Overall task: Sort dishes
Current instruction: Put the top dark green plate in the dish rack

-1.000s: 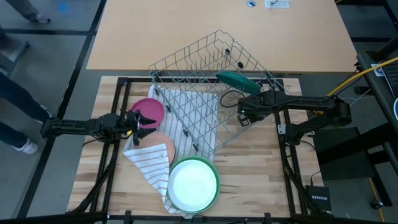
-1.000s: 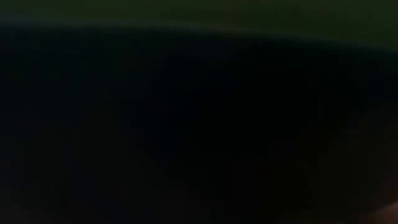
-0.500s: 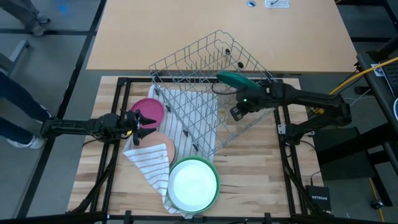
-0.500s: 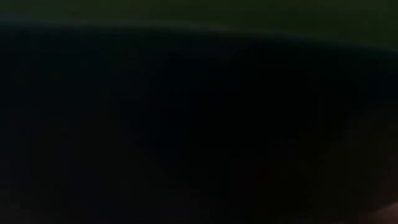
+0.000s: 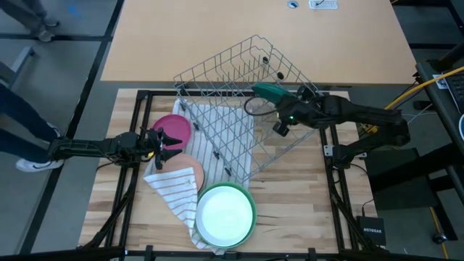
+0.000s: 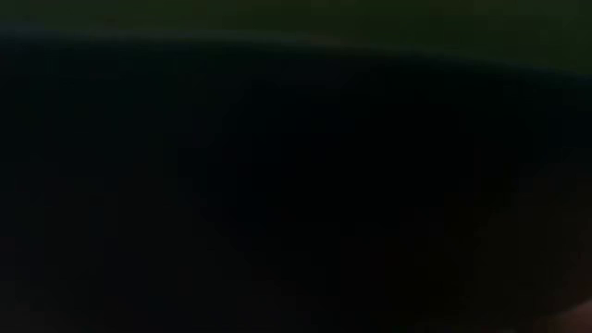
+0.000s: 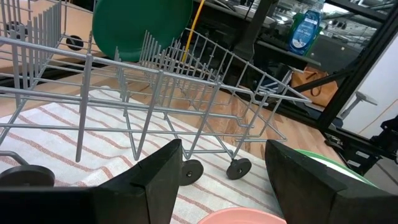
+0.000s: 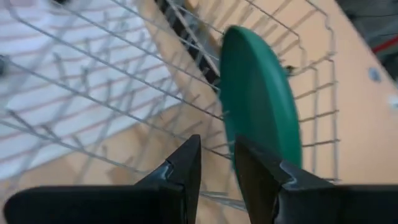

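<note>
A dark green plate (image 5: 267, 91) (image 8: 261, 99) (image 7: 143, 28) stands on edge among the tines at the far right of the wire rack (image 5: 239, 87). My right gripper (image 5: 279, 109) (image 8: 217, 152) hovers over the rack and slants down at the plate's rim; its fingers are a little apart. My left gripper (image 5: 168, 143) (image 7: 224, 168) waits open and level at the table's left, beside a magenta plate (image 5: 174, 125) and a peach-pink plate (image 5: 192, 170). A light green bowl with a white inside (image 5: 226, 214) lies near the front edge. The low view is dark. My right gripper comes at the green plate's rim (image 8: 227, 134) slanting down from the table's right. One fingertip (image 8: 242, 152) overlaps the plate in the wrist view, and bare rack shows between the other fingertip and the rim. I cannot tell whether it touches.
A white striped cloth (image 5: 217, 138) lies under the rack and runs toward the front, partly over the peach-pink plate. The rack sits skewed across the table's far edge. Black frame bars (image 5: 333, 167) run along the table's sides. Bare wood (image 5: 290, 210) lies at the front right.
My right gripper has risen and gone toward the table's far edge, up to the dark green plate, rolling its wrist as it went. The plate has stayed standing in the rack.
</note>
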Controlling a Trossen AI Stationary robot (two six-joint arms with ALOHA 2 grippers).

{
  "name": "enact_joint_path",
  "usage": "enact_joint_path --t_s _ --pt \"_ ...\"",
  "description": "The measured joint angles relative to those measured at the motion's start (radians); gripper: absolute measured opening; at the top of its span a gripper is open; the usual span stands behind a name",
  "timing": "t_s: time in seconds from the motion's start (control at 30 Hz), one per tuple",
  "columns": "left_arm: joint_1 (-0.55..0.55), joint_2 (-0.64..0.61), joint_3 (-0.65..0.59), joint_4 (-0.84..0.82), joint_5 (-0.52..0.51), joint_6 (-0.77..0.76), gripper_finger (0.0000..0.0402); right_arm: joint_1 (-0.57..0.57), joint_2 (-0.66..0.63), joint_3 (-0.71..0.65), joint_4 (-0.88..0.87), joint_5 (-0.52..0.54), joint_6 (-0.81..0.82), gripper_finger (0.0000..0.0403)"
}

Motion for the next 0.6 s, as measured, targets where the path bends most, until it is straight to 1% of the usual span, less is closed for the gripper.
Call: enact_joint_path --t_s 0.17,0.4,0.6 --pt "0.0 0.0 0.0 0.0 0.0 0.0 0.0219 0.0 0.0 -0.039 0.001 0.138 -0.002 0.0098" --pt "0.0 0.0 0.0 0.0 0.0 0.004 0.0219 0.0 0.0 -0.091 0.001 0.143 -0.055 0.0098" --pt "0.0 0.0 0.0 0.0 0.0 0.004 0.0219 0.0 0.0 -0.12 0.001 0.21 -0.054 0.0098"
